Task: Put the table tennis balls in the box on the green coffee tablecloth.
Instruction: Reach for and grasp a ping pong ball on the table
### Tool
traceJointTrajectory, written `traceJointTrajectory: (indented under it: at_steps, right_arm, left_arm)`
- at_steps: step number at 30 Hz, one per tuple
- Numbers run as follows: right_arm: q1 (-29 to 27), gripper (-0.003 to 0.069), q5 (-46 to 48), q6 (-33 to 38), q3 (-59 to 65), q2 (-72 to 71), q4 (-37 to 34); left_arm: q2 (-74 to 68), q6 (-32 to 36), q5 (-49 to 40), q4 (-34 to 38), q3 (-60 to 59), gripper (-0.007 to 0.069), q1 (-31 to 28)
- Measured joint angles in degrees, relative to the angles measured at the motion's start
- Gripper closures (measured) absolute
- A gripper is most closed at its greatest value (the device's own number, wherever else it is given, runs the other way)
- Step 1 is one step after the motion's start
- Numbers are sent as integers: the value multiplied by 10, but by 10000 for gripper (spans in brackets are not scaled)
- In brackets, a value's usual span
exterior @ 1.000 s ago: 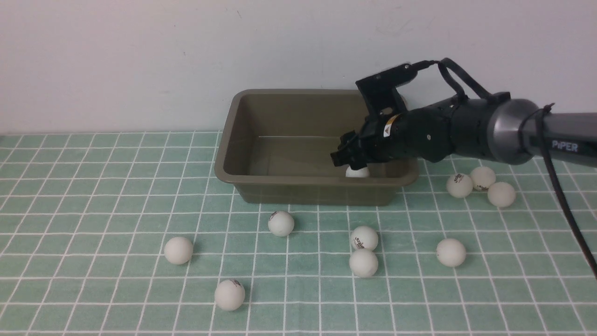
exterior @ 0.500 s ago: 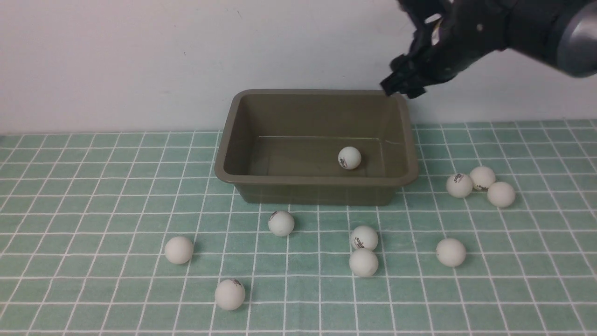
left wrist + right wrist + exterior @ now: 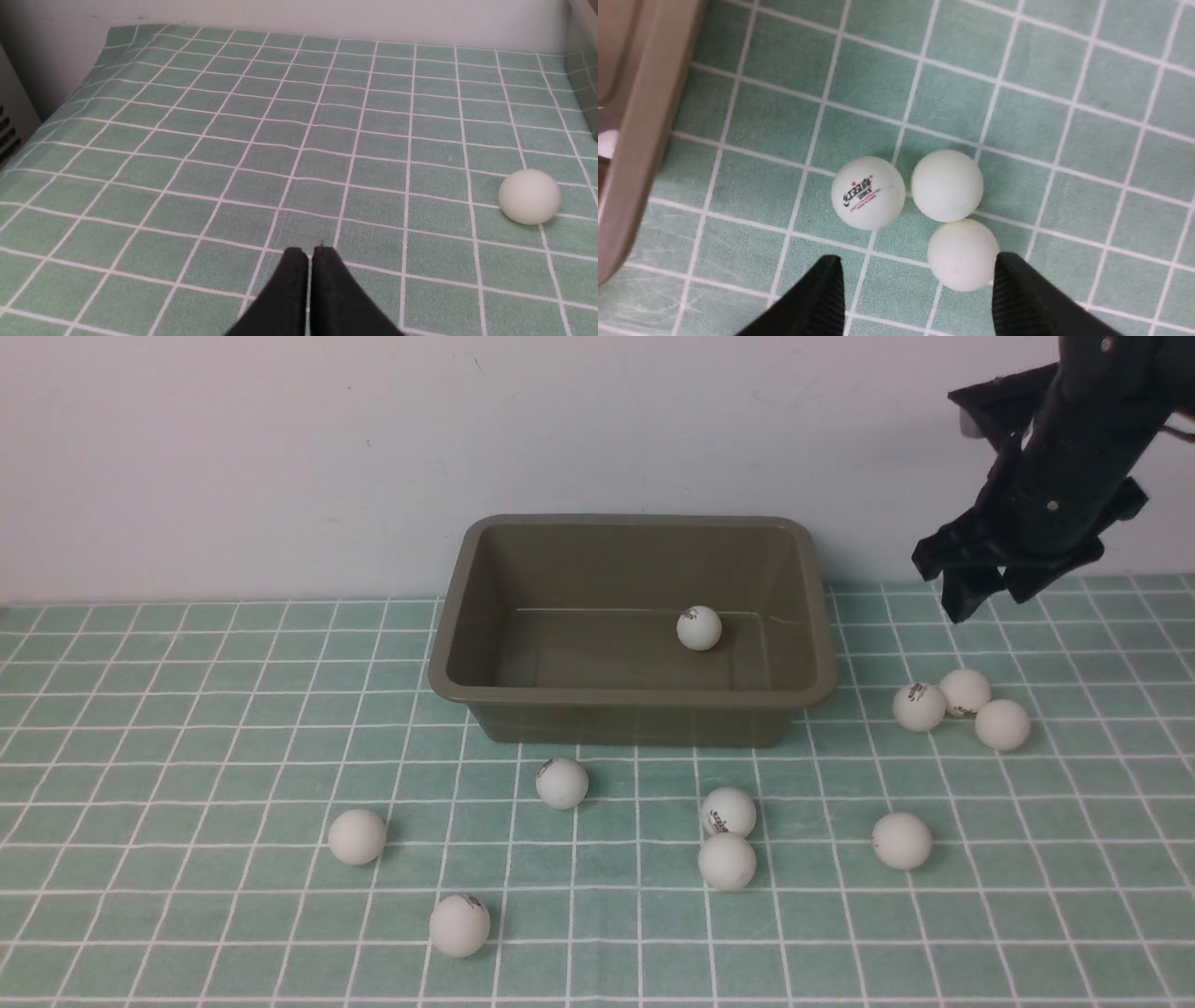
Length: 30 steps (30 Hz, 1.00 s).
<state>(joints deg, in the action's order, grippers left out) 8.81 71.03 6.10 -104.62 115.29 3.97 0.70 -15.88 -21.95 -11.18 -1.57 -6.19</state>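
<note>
The olive-brown box (image 3: 448,644) stands on the green tablecloth (image 3: 187,709) and holds one white ball (image 3: 698,627). A cluster of three balls (image 3: 962,693) lies right of the box; in the right wrist view they show as a logo ball (image 3: 867,192) and two plain ones (image 3: 947,185) (image 3: 962,255). Several more balls lie in front of the box, such as one (image 3: 562,782) and one (image 3: 357,836). My right gripper (image 3: 976,588) hangs open and empty above the cluster, also seen in its wrist view (image 3: 917,270). My left gripper (image 3: 309,254) is shut and empty, low over the cloth, a ball (image 3: 529,196) off to its side.
A pale wall rises right behind the box. In the left wrist view the cloth's edge (image 3: 100,42) ends near the wall. The box's rim (image 3: 640,140) lies close beside the cluster.
My right gripper let go of a ball inside the box, rose out, and swung right to above the three-ball cluster. The ball in the box rolled a little toward the back.
</note>
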Motion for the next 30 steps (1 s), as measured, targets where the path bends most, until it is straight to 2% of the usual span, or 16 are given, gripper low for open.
traceJointTrajectory:
  at_steps: [10,13,21,30]
  right_arm:
    - [-31,263,-4,11,103,10,-8]
    - [-43,263,-35,12,131,10,-10]
    - [-50,263,-129,12,137,10,-11]
    - [-50,263,-133,12,137,56,-11]
  left_arm:
    - [0,0,0,0,0,629,0]
    - [0,0,0,0,0,629,0]
    - [0,0,0,0,0,629,0]
    - [0,0,0,0,0,629,0]
